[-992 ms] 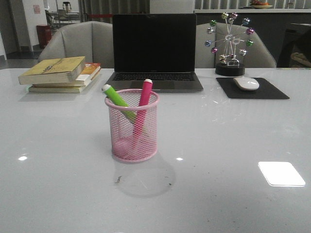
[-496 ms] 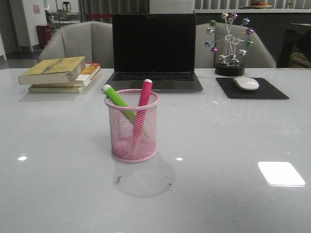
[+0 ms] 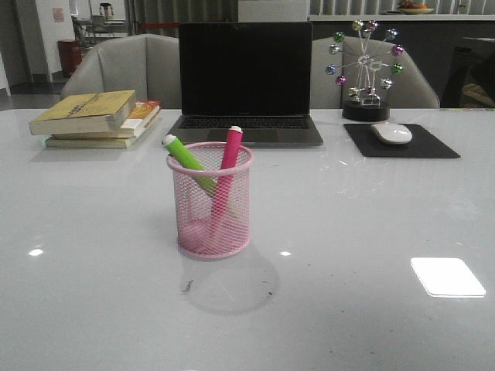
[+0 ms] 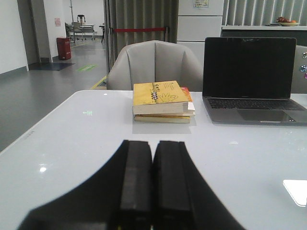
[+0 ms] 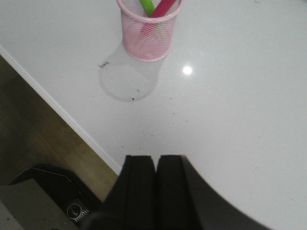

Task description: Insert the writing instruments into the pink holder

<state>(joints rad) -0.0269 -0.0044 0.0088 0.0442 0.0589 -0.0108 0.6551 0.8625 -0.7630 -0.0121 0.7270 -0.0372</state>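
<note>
While both markers lean apart, pink holder (image 3: pixel 209 201) contains them.

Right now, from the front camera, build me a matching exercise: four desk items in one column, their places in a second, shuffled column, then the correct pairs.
Items
1. green marker
2. computer mouse
3. stack of books
4. laptop

Places
A. on the black mouse pad, right side
B. leaning inside the pink mesh holder
C. directly behind the holder, screen dark
D. back left of the table

Pairs: 1-B, 2-A, 3-D, 4-C
</note>
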